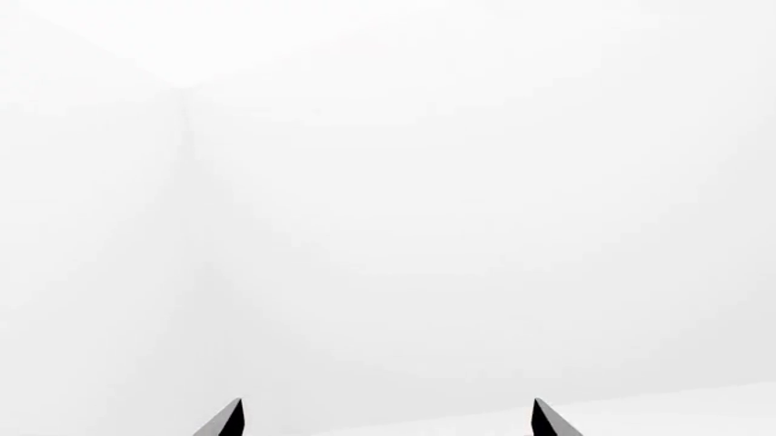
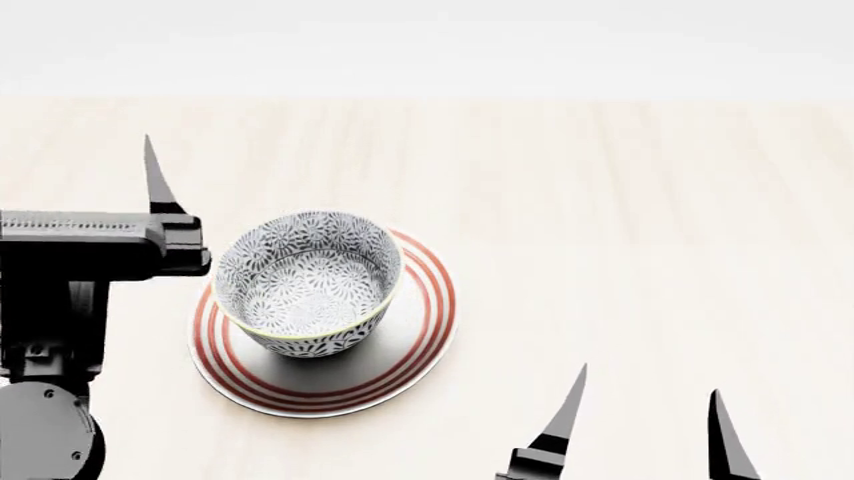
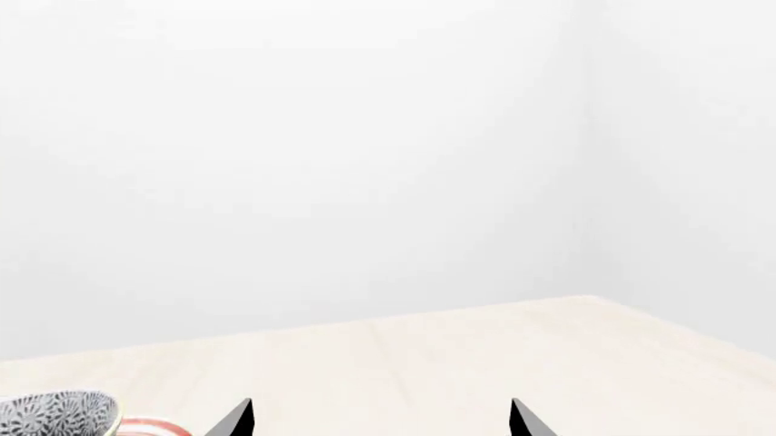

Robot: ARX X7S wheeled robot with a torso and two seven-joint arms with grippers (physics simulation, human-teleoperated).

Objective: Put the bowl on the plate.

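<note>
The grey-and-white floral bowl [image 2: 308,282] stands upright on the white plate [image 2: 400,355] with red-orange rings, left of centre in the head view. My left gripper [image 1: 388,416] is open and empty and faces a white wall. In the head view one of its fingers [image 2: 158,185] rises just left of the bowl, apart from it. My right gripper [image 2: 649,385] is open and empty, near the table's front edge to the right of the plate. The right wrist view catches the bowl's edge [image 3: 54,413] and the plate's rim [image 3: 152,425] beside that gripper [image 3: 381,413].
The bowl and plate rest on a pale wooden table [image 2: 641,200]. White walls meet in a corner [image 3: 588,182] beyond the table's far edge. My left arm's dark body [image 2: 54,330] fills the left side of the head view.
</note>
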